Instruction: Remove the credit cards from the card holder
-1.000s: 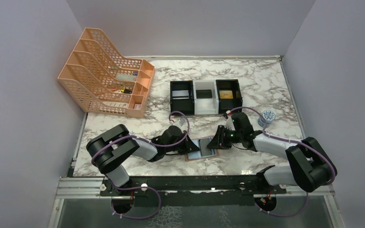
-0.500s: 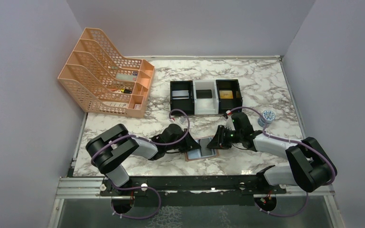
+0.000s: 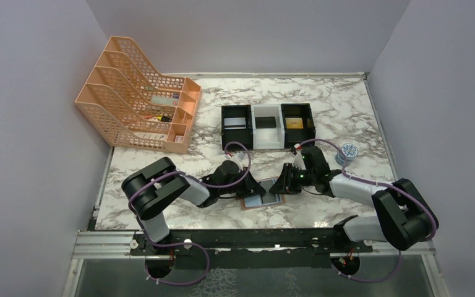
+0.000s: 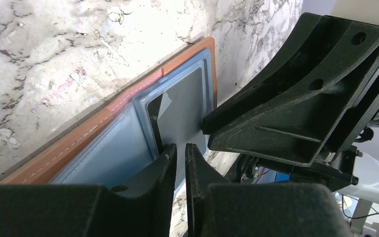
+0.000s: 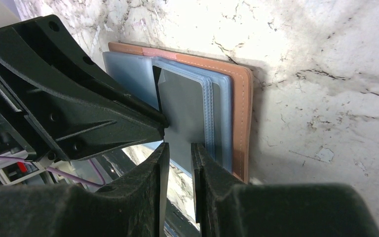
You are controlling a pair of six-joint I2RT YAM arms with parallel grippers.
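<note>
The card holder lies open on the marble between both arms, tan leather outside and pale blue-grey pockets inside. A dark grey credit card sits in a pocket of its right half. My left gripper comes in low from the left, tips at the card's near edge. Its jaws stand a narrow gap apart with nothing between them. My right gripper faces it from the right, over the same half, also slightly open and holding nothing. The two grippers nearly touch.
Three box trays, two black and one white, stand behind the wallet with a card in each. An orange mesh file rack fills the back left. A small round tin sits by the right wall. Grey walls close three sides.
My left gripper has slid slightly right over the wallet and its jaws have parted from shut to a narrow gap. The right arm and the wallet have not moved.
</note>
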